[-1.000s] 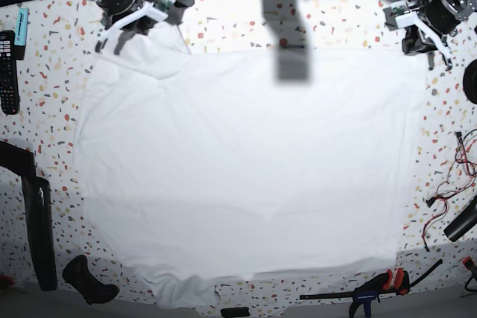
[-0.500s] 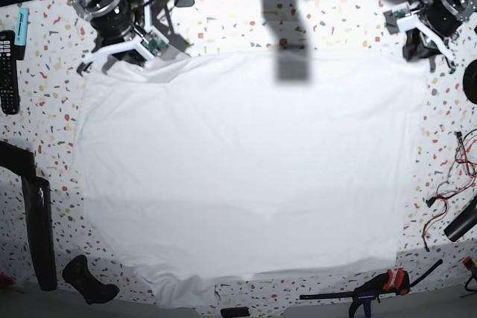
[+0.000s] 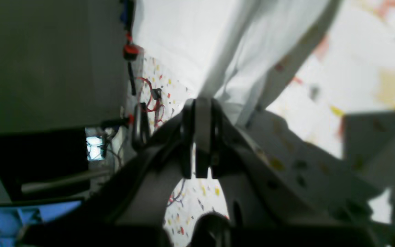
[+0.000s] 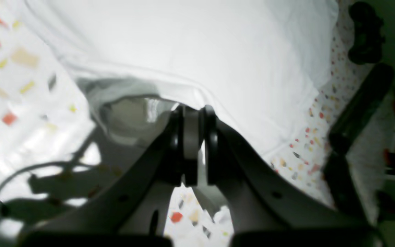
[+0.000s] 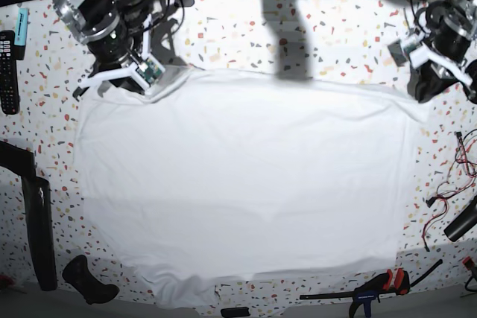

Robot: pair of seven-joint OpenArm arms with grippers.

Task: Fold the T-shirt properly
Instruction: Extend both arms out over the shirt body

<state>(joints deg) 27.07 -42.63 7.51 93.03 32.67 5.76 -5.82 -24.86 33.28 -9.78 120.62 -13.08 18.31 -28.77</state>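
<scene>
The white T-shirt (image 5: 246,184) lies spread wide on the speckled table (image 5: 246,27). My right gripper (image 5: 100,83), on the base view's left, is shut on the shirt's far left corner. The right wrist view shows its jaws (image 4: 190,111) pressed together with a fold of the shirt's cloth (image 4: 201,44) pinched at the tips. My left gripper (image 5: 426,88), on the base view's right, is shut on the far right corner. In the left wrist view its jaws (image 3: 201,103) clamp a bunched strip of the shirt (image 3: 190,41) that stretches away from them.
A black remote (image 5: 7,72) lies at the left edge, with black bars (image 5: 37,229) and a black handle (image 5: 88,281) at the front left. Red wires (image 5: 447,191), a black cylinder (image 5: 462,225) and a clamp (image 5: 380,286) lie at the front right.
Both grippers have moved toward the front of the table, dragging the shirt's far edge with them. More bare table now shows behind the shirt.
</scene>
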